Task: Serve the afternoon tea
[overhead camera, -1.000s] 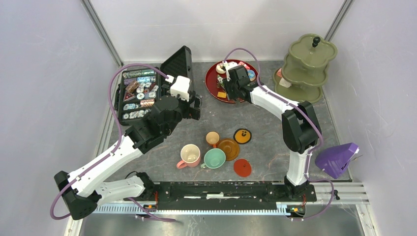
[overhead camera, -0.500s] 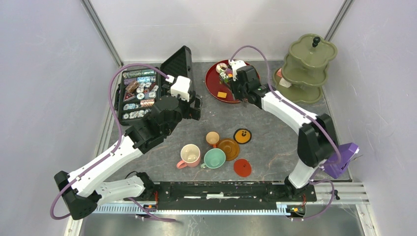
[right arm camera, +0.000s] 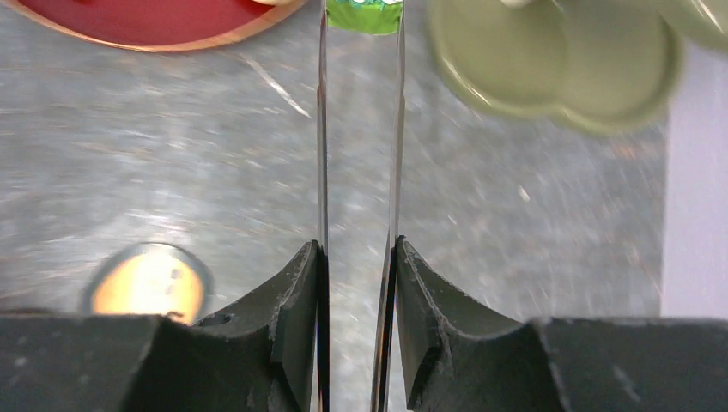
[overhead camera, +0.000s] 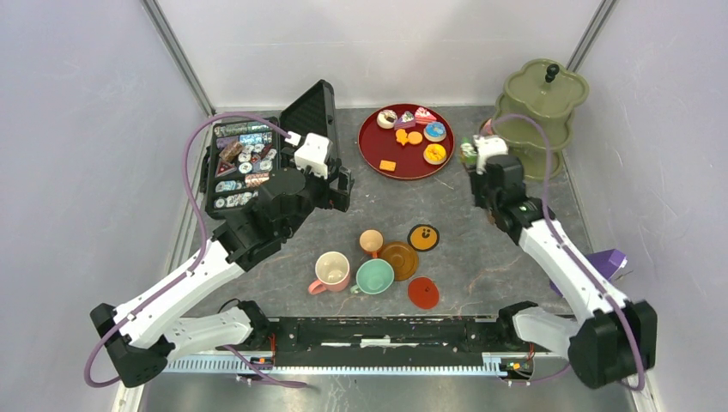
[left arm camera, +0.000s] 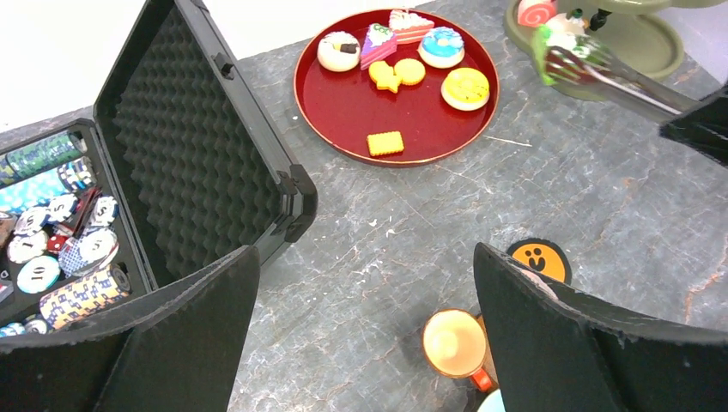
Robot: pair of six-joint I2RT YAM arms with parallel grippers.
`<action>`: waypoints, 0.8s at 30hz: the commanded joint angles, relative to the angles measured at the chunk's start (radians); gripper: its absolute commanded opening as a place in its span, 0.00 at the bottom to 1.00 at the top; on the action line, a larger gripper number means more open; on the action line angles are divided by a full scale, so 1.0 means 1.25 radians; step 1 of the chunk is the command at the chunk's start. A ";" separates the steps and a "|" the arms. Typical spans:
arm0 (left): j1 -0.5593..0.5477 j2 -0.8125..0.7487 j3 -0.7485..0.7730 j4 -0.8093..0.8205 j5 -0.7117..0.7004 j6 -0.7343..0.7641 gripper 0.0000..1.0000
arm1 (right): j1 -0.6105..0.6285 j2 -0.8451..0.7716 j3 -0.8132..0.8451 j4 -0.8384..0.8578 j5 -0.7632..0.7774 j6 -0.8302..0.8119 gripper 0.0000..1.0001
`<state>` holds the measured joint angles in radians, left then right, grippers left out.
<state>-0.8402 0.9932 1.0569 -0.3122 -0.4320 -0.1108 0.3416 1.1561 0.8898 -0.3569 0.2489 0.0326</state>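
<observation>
Nearest the arm bases, the pink cup (overhead camera: pixel 331 270), mint cup (overhead camera: pixel 374 276) and small orange cup (overhead camera: pixel 371 242) stand bunched together with the saucers (overhead camera: pixel 399 260) just beside them, none of them held. Up the left side, the left gripper (left arm camera: pixel 365 257) hangs spread wide and empty next to the open black case (overhead camera: pixel 313 112), its tray packed with poker chips (overhead camera: pixel 240 163).

On the right, the right gripper (right arm camera: pixel 356 257) is clamped firmly on the tongs (right arm camera: pixel 322 129), and those thin blades pinch a green pastry (left arm camera: pixel 549 39) at their tips, in the air between the red tray (left arm camera: pixel 360 103) and the green tiered stand (overhead camera: pixel 532 120). It looks a tiny, light toy, probably slick, so a squeeze across its flat sides seems safest; it could easily twist out.

Further back, the tray carries donuts, cake slices and orange biscuits (left arm camera: pixel 386 142). The stand's bottom tier already holds a pink roll (left arm camera: pixel 536 12).
</observation>
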 commanded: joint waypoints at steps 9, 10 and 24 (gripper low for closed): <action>-0.006 -0.037 0.004 0.025 0.064 -0.049 1.00 | -0.252 -0.182 -0.207 0.098 0.034 0.087 0.20; -0.007 -0.039 0.003 0.027 0.067 -0.051 1.00 | -0.268 -0.190 -0.221 0.122 0.032 0.095 0.21; -0.019 -0.046 -0.002 0.032 0.077 -0.058 1.00 | -0.585 -0.072 -0.249 0.376 -0.213 0.109 0.22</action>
<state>-0.8555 0.9436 1.0561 -0.3115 -0.3542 -0.1432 -0.3328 1.0245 0.5560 -0.0540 0.0910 0.1707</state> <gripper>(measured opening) 0.997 0.388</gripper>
